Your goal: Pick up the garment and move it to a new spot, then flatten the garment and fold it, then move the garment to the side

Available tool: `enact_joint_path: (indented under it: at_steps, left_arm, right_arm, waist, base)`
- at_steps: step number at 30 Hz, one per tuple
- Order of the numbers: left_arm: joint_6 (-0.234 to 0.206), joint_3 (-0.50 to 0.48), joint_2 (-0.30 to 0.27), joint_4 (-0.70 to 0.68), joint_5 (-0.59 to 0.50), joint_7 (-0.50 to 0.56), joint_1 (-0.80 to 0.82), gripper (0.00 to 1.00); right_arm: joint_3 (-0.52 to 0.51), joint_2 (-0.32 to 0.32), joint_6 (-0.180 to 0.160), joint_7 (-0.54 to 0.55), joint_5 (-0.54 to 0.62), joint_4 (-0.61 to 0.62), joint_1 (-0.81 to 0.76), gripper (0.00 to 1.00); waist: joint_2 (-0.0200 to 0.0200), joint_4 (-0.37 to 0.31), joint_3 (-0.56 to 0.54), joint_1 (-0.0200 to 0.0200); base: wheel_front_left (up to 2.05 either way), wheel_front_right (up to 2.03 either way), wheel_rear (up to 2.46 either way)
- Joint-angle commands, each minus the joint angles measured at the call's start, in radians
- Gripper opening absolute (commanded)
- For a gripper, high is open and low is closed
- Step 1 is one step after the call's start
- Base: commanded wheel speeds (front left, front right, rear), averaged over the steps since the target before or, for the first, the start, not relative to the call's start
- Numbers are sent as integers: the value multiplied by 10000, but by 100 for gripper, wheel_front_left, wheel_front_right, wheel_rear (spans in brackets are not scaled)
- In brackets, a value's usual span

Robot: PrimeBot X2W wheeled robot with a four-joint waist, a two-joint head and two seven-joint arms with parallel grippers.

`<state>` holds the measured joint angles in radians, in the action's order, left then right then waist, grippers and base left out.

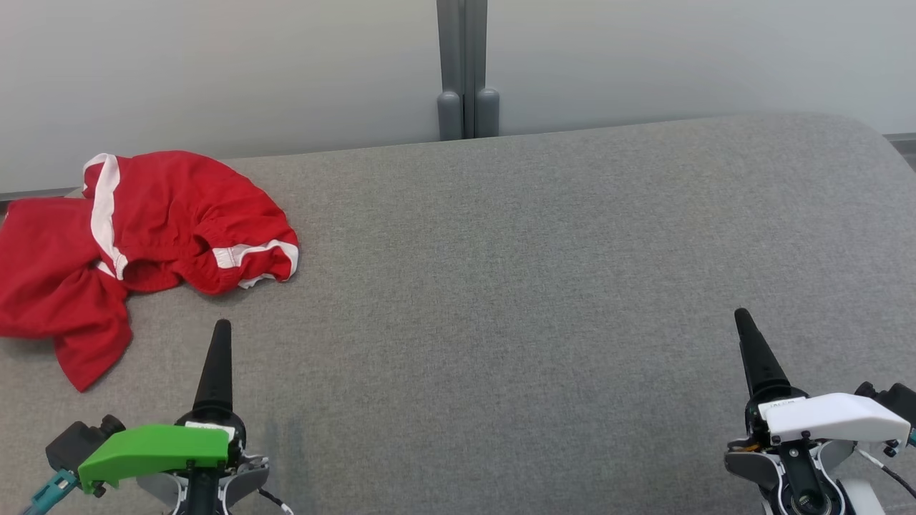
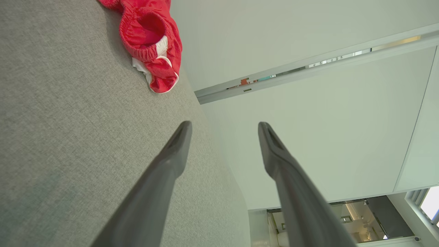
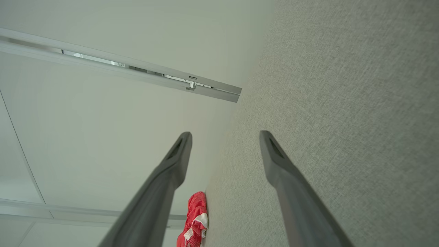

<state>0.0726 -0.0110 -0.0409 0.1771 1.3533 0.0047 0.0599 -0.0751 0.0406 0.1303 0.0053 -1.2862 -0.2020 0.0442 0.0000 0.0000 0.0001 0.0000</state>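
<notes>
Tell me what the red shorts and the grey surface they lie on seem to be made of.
Red shorts: thin, soft knit, probably polyester sportswear; it lies in loose crumpled folds with a faint sheen, white trim and a gathered elastic waistband. Grey surface: woven upholstery-like cloth, matte, with a fine heathered weave; the rounded far edge hints at padding, not certain.

Left gripper (image 1: 222,330): green cover (image 1: 154,447), teal plug (image 1: 51,493). Right gripper (image 1: 743,318): white cover (image 1: 834,416), small dark screws (image 1: 805,435), thin black cable (image 1: 891,476). Fingers (image 2: 164,171) long, dark grey, tapered, slotted near tips.

Grey fabric surface (image 1: 544,286), grey post (image 1: 463,71)
</notes>
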Motion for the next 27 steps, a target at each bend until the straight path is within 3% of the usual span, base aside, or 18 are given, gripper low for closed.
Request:
enact_joint_path:
  at_steps: [1,15,27]
  left_arm:
    - [-83,88,-53,-293,-463,-116,40,100]
    - [-579,828,-67,-627,-3765,-636,-209,100]
    - [-872,1334,-78,-481,-5809,-1026,-423,100]
  right_arm:
    - [81,51,3,-118,520,308,31,100]
    - [286,65,4,-643,3251,673,-143,100]
    - [512,76,4,-1028,5166,759,-248,100]
  waist:
    - [0,0,-1,0]
    - [0,-7,15,0]
    - [0,1,1,0]
  base:
    - [0,0,0]
    - [0,0,0]
    - [0,0,0]
